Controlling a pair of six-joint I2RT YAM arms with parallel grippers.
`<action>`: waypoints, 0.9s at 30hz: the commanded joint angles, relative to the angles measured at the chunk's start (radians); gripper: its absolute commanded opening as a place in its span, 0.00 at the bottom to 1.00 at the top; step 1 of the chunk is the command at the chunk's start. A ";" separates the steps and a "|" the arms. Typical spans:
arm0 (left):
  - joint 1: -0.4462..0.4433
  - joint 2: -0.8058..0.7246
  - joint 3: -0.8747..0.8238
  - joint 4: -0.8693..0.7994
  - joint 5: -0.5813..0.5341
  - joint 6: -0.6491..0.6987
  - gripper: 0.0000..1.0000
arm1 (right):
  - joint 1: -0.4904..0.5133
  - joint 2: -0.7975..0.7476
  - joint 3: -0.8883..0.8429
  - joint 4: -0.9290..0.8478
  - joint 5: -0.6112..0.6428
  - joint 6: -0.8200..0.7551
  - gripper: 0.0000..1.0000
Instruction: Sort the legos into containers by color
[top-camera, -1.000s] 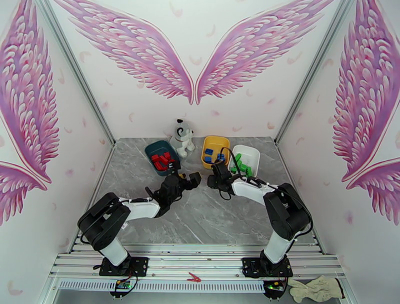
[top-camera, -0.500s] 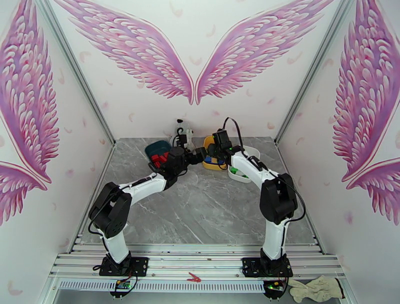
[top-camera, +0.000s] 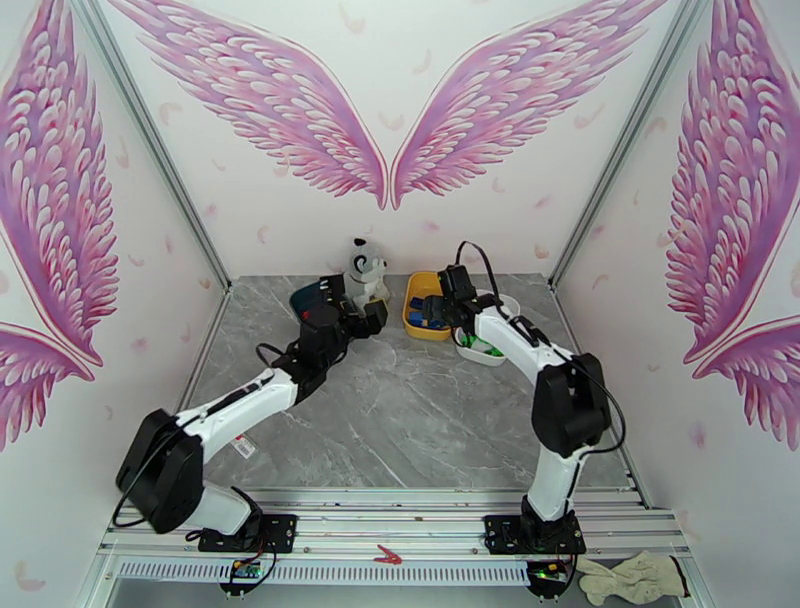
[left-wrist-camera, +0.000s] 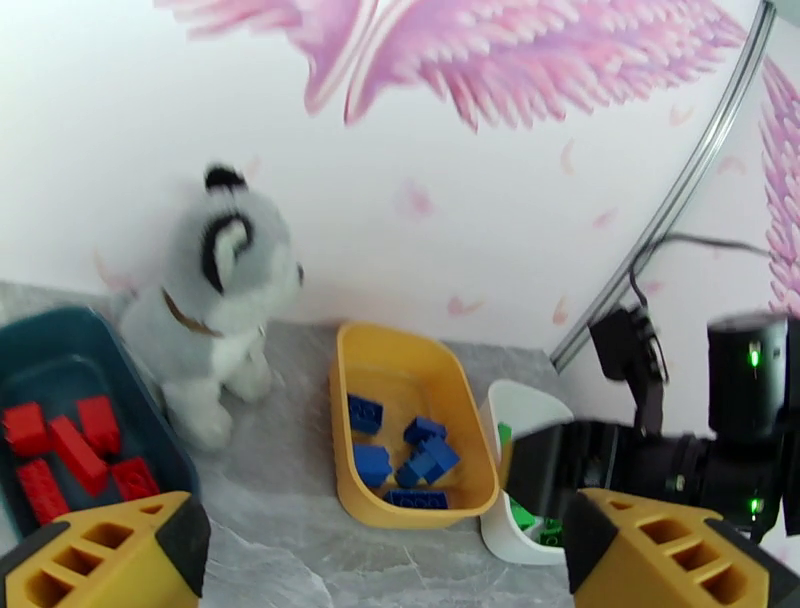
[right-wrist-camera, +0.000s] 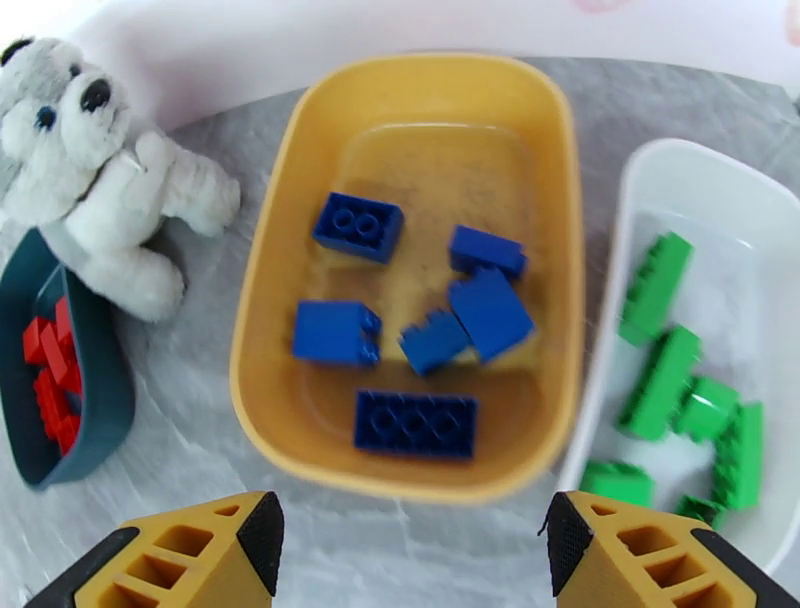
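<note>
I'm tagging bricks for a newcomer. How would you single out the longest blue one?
Find the yellow tub, between the plush dog and the white tub. The brick lies flat by its wall nearest the right pincer, darker and longer than the other blue bricks.

A grey-and-white plush dog (top-camera: 364, 272) sits on the marble table (top-camera: 420, 420), pink wings (top-camera: 270, 95) painted behind.
</note>
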 joint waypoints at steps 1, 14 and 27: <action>-0.006 -0.124 -0.024 -0.051 -0.193 0.132 0.99 | 0.003 -0.174 -0.107 0.145 0.132 -0.007 0.76; 0.023 -0.494 -0.264 0.098 -0.274 0.606 0.99 | -0.014 -0.504 -0.684 0.926 0.216 -0.256 0.99; 0.345 -0.132 -0.654 0.441 -0.480 0.510 0.99 | -0.077 -0.368 -0.893 1.057 0.397 -0.449 0.99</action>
